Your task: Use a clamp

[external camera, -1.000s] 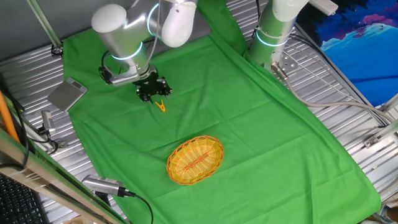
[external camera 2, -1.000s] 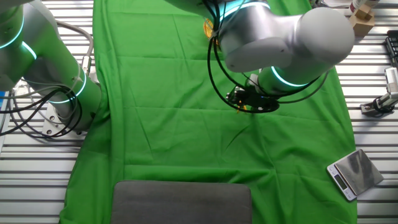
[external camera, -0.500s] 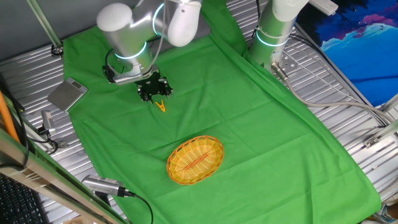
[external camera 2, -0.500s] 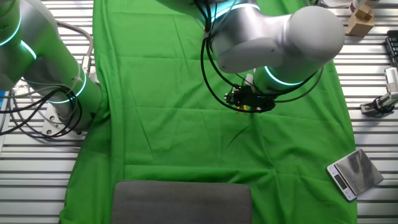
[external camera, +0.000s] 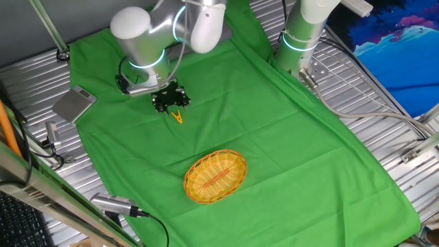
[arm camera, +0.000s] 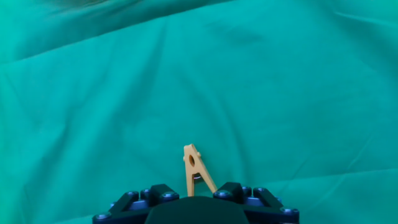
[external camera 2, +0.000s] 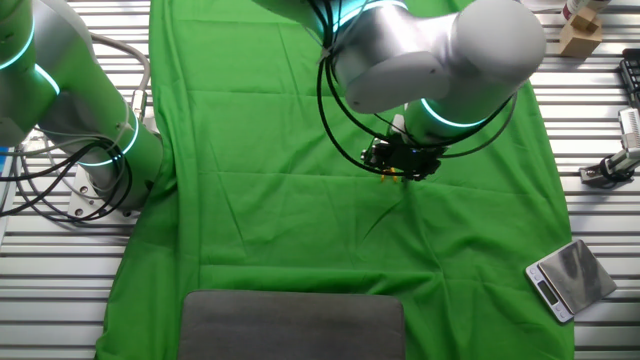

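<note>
While the tool (external camera: 171,103) is open over it, the clamp (external camera: 177,117) lies on the green cloth (external camera: 274,137).
The tool is open at the prong end of the smooth A-shaped plastic clip; tip points down. The oval woven basket (external camera: 216,176) lies at 5 o'clock; wrinkled cloth covers the ribbed metal table (external camera: 384,130).

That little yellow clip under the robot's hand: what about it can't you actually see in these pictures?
- Hand view: the lower ends of the clip vanish behind the claw, so they are hidden.
- The other fixed view: the arm covers nearly all of the clip; only yellow specks show.
- One fixed view: the clip is too small to tell whether it touches the green cloth.
</note>
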Controlling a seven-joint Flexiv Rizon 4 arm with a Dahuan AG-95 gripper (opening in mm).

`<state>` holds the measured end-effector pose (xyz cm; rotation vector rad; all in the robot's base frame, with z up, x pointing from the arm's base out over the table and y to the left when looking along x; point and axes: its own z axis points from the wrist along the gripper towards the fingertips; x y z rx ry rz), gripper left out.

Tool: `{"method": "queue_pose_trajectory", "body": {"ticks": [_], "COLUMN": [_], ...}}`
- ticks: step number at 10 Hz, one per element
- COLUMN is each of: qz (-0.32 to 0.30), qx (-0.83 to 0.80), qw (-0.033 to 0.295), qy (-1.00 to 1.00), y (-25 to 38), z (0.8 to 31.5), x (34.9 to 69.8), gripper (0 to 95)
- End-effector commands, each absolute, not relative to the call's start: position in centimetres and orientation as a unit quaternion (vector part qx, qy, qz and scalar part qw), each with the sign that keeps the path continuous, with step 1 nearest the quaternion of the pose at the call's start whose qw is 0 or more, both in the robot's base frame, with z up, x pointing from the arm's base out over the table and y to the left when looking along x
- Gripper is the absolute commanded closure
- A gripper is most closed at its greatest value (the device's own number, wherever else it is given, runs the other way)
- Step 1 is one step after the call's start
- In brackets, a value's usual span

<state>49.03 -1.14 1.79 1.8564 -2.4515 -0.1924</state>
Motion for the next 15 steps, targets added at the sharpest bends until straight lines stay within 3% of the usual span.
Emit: {"method": "queue_pose_trajectory", "body": {"ticks": [1,15], "qz": [-0.053,-0.038], "qx": [0.599,0.598], "qw": [0.025,0.014], "qy": [-0.799,-0.800], "y": [-1.20,-1.19], "z": [1.60,1.02], "x": [49.09,49.19], "gripper": [57.0,57.0]}}
